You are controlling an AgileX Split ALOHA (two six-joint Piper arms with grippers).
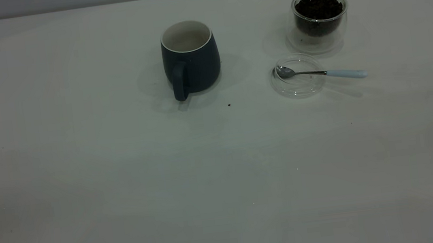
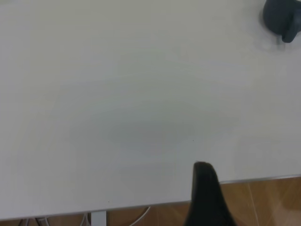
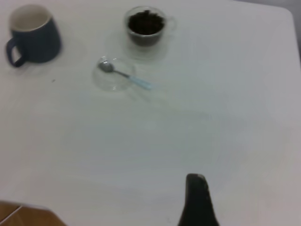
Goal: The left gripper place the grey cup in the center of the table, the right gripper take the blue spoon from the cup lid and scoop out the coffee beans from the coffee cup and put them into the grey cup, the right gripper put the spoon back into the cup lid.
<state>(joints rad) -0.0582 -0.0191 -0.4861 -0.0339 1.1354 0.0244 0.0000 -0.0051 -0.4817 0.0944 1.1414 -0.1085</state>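
Glass coffee cup (image 1: 319, 18), upper right, holds coffee beans (image 1: 318, 6); our grey cup (image 1: 190, 59) is empty; neither gripper holds anything

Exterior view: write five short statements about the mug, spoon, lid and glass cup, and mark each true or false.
1. The grey cup stands upright with its handle toward the camera. True.
2. The blue spoon lies inside the grey cup. False: its bowl rests in the cup lid, its handle sticking out over the rim.
3. The coffee cup holds coffee beans. True.
4. The cup lid covers the coffee cup. False: it lies on the table in front of it.
5. A gripper holds the grey cup. False: none touches it.
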